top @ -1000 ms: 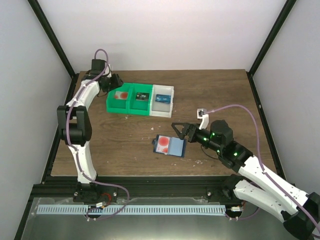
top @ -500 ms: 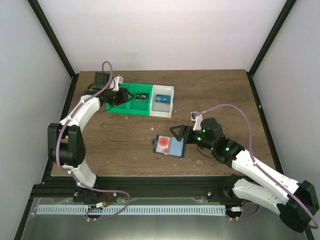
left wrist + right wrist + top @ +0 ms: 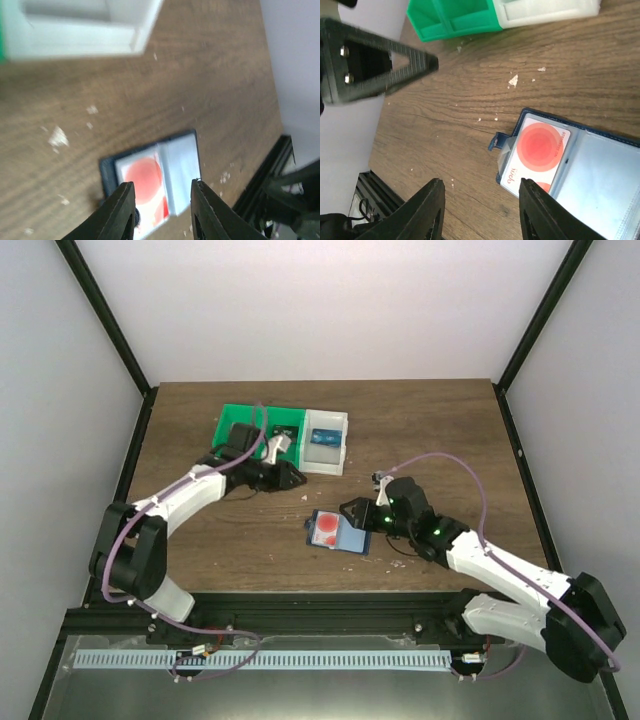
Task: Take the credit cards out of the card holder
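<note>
Swung over from the bins [image 3: 322, 464], left end effector [image 3: 293, 478] hovers part-open, seemingly empty, near the card holder [image 3: 350, 535].

Matt wooden table [image 3: 430, 420]; glossy card holder [image 3: 352, 536]

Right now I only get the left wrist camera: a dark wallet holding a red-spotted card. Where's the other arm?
Observer: The right gripper is beside the card holder, at the end away from the credit card. Its jaws are apart and hold nothing.
Visitor: Is anything in the white box whose corner I see?
Observer: Yes, the white bin holds a small blue item.
Visitor: Is that box on its own?
Observer: No, a green bin adjoins it. One of its compartments holds a dark item, and the left arm covers the rest.
</note>
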`<action>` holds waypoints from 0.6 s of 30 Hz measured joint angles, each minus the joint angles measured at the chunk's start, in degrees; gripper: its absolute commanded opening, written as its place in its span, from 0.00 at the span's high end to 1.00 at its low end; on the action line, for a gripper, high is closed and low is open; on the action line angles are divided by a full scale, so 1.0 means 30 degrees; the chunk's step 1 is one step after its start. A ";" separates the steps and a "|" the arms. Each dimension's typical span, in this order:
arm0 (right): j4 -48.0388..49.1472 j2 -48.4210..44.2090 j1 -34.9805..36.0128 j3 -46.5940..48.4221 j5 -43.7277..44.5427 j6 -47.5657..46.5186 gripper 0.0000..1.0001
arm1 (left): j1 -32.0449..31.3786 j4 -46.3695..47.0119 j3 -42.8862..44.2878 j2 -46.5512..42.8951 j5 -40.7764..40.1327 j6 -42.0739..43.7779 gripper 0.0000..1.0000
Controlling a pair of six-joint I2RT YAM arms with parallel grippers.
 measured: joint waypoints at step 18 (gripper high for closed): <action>0.2739 0.5100 0.0000 -0.1355 -0.1239 -0.0153 0.70 | -0.2994 0.5377 -0.4721 0.2630 0.0401 -0.2047 0.72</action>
